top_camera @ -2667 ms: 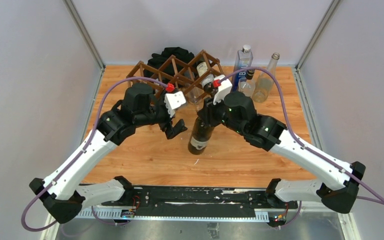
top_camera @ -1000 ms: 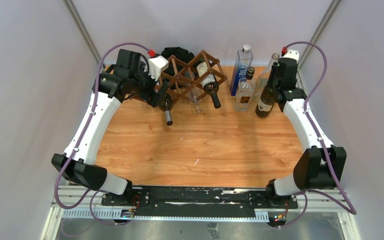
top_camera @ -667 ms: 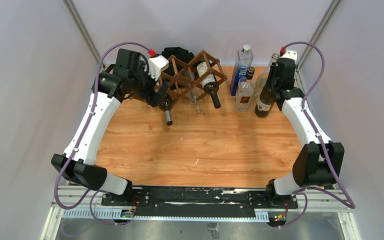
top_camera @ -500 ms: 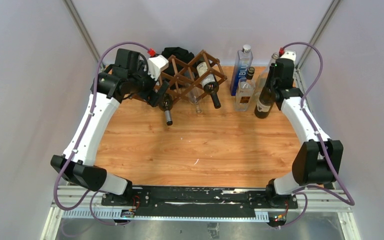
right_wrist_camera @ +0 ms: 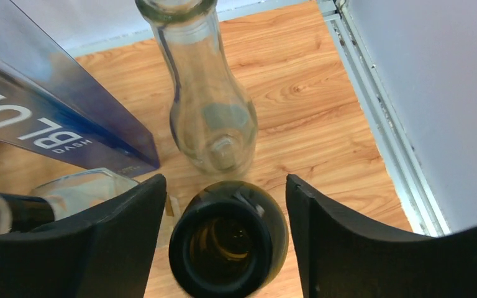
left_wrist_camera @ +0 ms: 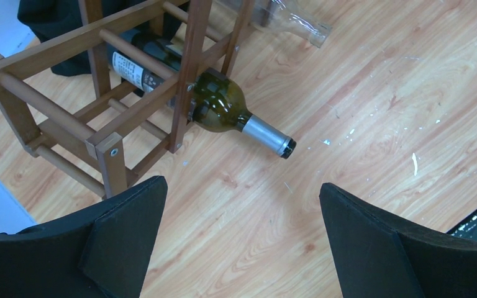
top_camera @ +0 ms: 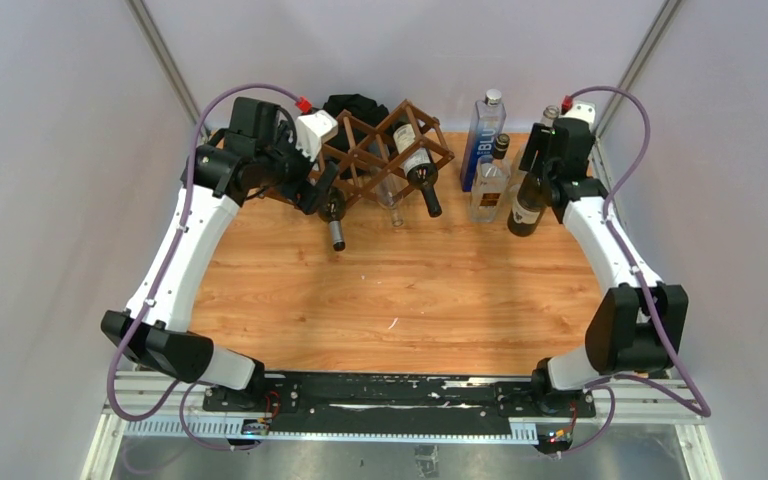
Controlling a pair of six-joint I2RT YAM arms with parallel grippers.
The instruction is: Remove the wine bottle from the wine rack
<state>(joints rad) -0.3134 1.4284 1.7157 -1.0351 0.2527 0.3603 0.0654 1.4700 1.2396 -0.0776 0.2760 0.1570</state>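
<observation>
The dark brown wine rack (top_camera: 375, 150) stands at the back of the table, and its left end (left_wrist_camera: 118, 93) shows in the upper left of the left wrist view. A dark wine bottle (top_camera: 527, 203) stands upright off the rack at the back right. My right gripper (top_camera: 540, 152) is open around its neck. From above, its mouth (right_wrist_camera: 228, 239) sits between the fingers (right_wrist_camera: 118, 236) with a thin gap on each side. My left gripper (top_camera: 320, 190) hangs open and empty (left_wrist_camera: 242, 184) over the table by the rack's left end. A green bottle (left_wrist_camera: 223, 108) lies there in a bottom cell.
A labelled bottle (top_camera: 418, 165) lies in an upper rack cell and a clear one (top_camera: 392, 205) in a lower cell. A blue bottle (top_camera: 484, 130) and clear glass bottles (top_camera: 488, 185) (right_wrist_camera: 208, 105) crowd my right gripper. A black cloth heap (top_camera: 355, 108) lies behind the rack. The table's metal edge (right_wrist_camera: 379, 112) and the wall are close on the right.
My right gripper's jaws have come apart from the dark bottle's neck, and the bottle stays standing at the back right. The left arm has moved to the left.
</observation>
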